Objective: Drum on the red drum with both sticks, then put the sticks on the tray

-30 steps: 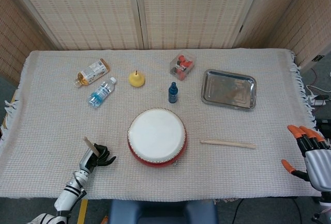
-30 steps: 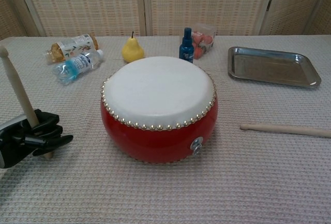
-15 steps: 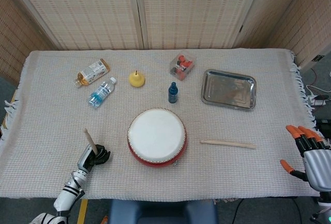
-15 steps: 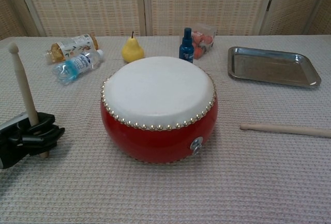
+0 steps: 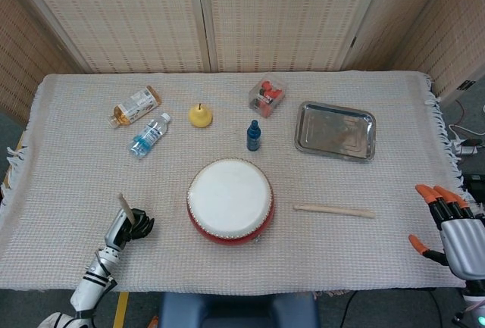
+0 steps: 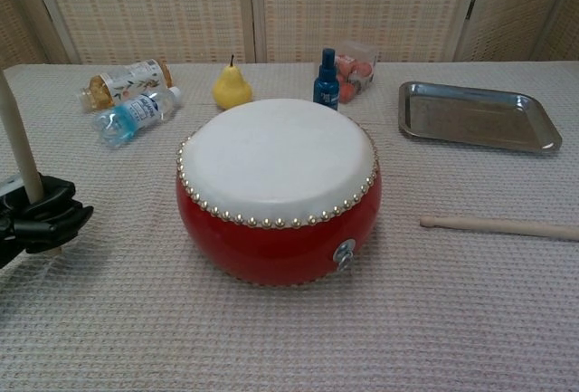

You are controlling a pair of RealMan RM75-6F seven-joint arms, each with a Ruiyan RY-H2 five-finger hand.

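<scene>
A table (image 5: 68, 154) covered by a pale, cream woven cloth (image 5: 394, 252) with a short fringe along its side edges. Behind it stands a folding screen (image 5: 204, 17) of light woven cane panels in pale frames — it runs the full width and angles inward at both sides. Grey floor (image 5: 474, 112) shows at the far right, with cables lying on it. The light is even and soft — no strong shadows.

Left robot hand (image 5: 130, 224) clenched, right robot hand (image 5: 455, 226) splayed

Staged test room, woven screens (image 5: 204, 17), cloth-covered table (image 5: 364, 252)
</scene>
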